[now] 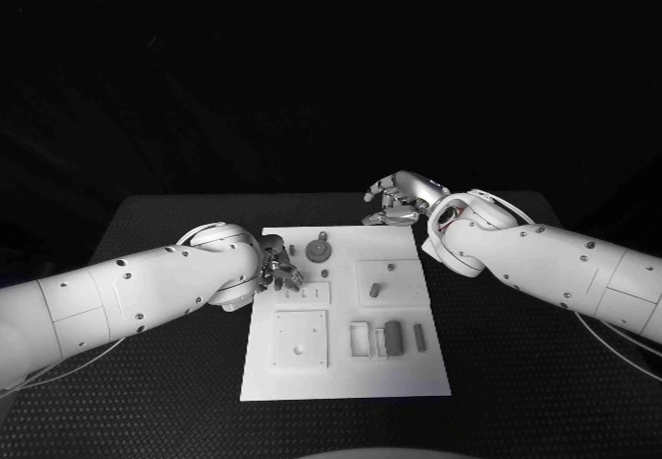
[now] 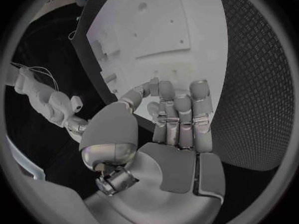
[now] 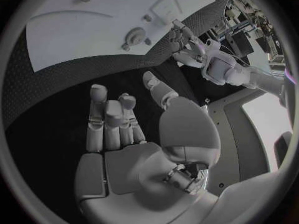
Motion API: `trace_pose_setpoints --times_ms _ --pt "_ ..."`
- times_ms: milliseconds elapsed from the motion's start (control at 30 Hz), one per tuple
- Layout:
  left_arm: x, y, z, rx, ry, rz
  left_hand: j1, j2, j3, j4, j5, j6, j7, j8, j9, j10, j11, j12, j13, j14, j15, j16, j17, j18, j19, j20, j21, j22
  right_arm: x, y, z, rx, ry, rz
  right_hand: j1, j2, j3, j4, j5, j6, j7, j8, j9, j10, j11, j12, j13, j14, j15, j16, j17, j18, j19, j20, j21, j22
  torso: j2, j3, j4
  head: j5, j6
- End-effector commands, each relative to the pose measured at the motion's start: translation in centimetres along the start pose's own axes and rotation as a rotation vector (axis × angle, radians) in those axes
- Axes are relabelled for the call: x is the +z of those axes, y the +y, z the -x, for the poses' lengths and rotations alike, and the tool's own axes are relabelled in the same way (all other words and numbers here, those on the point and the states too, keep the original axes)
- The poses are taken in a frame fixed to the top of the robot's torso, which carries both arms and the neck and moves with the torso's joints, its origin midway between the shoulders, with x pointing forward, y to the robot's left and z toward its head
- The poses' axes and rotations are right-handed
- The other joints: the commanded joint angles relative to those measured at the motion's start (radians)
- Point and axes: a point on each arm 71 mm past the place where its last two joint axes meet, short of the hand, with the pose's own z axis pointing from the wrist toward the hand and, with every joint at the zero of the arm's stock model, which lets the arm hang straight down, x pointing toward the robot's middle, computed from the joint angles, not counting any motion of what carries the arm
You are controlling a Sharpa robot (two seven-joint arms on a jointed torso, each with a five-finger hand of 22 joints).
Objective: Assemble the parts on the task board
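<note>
Left hand (image 1: 276, 268) holding a small block at the task board's (image 1: 345, 382) edge, right hand (image 1: 400, 199) empty and loosely curled beyond it.

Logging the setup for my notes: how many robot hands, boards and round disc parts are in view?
Hands: 2 (left hand, right hand)
Board: 1
Round part: 1
Total: 4
</note>
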Motion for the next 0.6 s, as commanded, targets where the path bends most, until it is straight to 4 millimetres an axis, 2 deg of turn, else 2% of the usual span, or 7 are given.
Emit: trace_pose_setpoints --times_ms 33,600 --pt "-0.06 -0.05 0.05 -0.045 0.000 0.006 0.024 0.013 0.096 -0.092 0.007 0.016 0.001 0.003 0.006 0.000 -0.006 0.004 -0.001 0.013 -0.024 0.004 -0.002 0.027 0.017 -0.020 0.006 0.021 0.02 0.09 -0.08 -0.001 0.008 0.007 -0.011 0.001 0.001 0.007 -0.002 0.001 0.005 0.003 -0.001 -0.007 -0.002 0.005 -0.001 -0.008 -0.001 -0.006 -0.001 0.030 0.000 -0.007 -0.004 0.016 0.001 -0.0005 -0.0006 0.000 -0.001" --pt "0.87 -0.42 -0.70 -0.042 -0.005 0.015 0.023 0.012 0.095 -0.091 0.009 0.016 0.001 0.003 0.006 0.000 -0.006 0.005 -0.001 0.013 -0.025 0.005 -0.002 0.027 0.017 -0.020 0.007 0.021 0.09 0.09 -0.13 0.000 0.009 0.006 -0.012 0.001 0.001 0.007 -0.002 0.000 0.005 0.003 -0.001 -0.008 -0.002 0.005 -0.002 -0.008 -0.001 -0.006 -0.001 0.030 0.000 -0.007 -0.004 0.016 0.002 0.0005 -0.0016 0.002 -0.001"
